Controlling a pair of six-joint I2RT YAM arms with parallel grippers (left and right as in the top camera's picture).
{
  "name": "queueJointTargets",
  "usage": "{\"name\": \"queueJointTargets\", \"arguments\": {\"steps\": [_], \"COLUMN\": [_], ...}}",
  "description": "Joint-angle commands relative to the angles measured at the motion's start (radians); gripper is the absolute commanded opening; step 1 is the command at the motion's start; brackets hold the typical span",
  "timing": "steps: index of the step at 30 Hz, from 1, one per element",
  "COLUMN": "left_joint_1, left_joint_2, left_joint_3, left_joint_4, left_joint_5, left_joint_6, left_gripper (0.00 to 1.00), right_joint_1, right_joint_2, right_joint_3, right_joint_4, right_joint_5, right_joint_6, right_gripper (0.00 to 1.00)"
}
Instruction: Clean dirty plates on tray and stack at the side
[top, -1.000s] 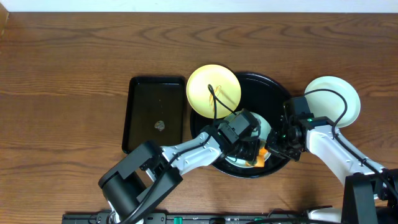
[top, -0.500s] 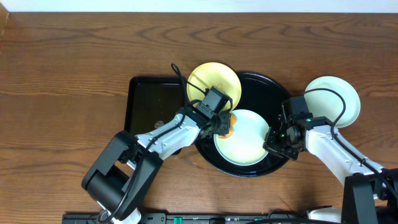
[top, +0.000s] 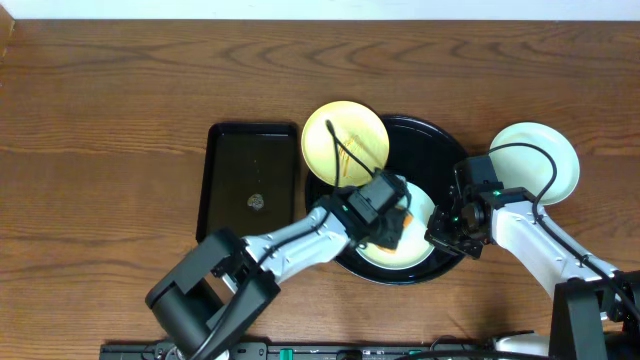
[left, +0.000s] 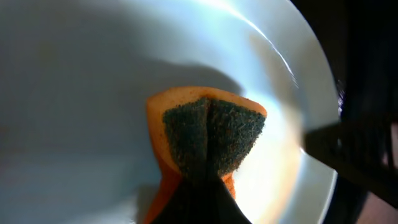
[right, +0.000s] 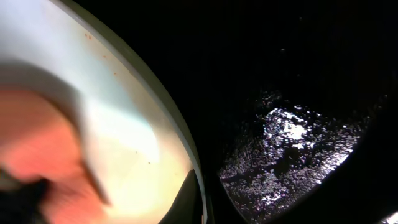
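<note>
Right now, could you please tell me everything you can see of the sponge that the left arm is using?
The sponge is orange foam with a dark green, grainy scouring layer. It is folded in two, with the green faces outward and meeting along a central crease. The left gripper pinches it at its lower end. It presses against the inside of a pale plate lying in the round black tray. From overhead, only a bit of orange shows beside the gripper.

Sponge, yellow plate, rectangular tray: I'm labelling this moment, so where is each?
sponge (left: 210, 134), left wrist view, green scouring face.
yellow plate (top: 368, 138), overhead view, bare surface right of centre.
rectangular tray (top: 238, 160), overhead view, bare floor, upper part.
</note>
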Motion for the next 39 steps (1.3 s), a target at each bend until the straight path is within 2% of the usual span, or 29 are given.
{"name": "queueJointTargets", "arguments": {"steps": [1,9,14,18,21,27,31,34,39], "left_joint_1": [0.001,0.149,0.261,0.301,0.314,0.372,0.471,0.557,0.665], "left_joint_2": [-0.002,-0.043,-0.133,-0.257,-0.359,-0.461,-0.457,-0.452,-0.446], "left_joint_3": [-0.01,0.0,0.01,0.01,0.01,0.01,0.008,-0.004,-0.024], "left_joint_4": [-0.017,-0.114,-0.117,-0.146,-0.212,-0.382,-0.473,-0.482,-0.483], "left_joint_5": [-0.022,-0.313,-0.26,-0.168,-0.163,-0.272,-0.334,-0.332,-0.331], "left_joint_6": [0.05,0.104,0.124,0.128,0.124,0.125,0.125,0.124,0.121], "left_gripper": [0.07,0.08,0.07,0.07,0.07,0.08,0.07,0.08,0.07], "right_joint_1": [0.006,0.006,0.006,0.006,0.006,0.006,0.006,0.006,0.006], "right_joint_2": [0.0,0.0,0.0,0.0,0.0,0.0,0.0,-0.005,-0.06], "right_joint_3": [-0.008,-0.008,-0.008,-0.008,-0.008,-0.008,-0.008,-0.008,0.006], "right_joint_4": [-0.006,-0.01,-0.01,-0.009,-0.009,-0.008,0.008,0.024,0.043], "right_joint_5": [0.021,0.021,0.021,0.021,0.021,0.022,0.012,0.002,0.003], "right_joint_6": [-0.002,-0.005,-0.005,-0.005,-0.005,-0.007,-0.089,-0.167,-0.206], "right_gripper": [0.01,0.01,0.01,0.01,0.01,0.01,0.01,0.01,0.01]}}
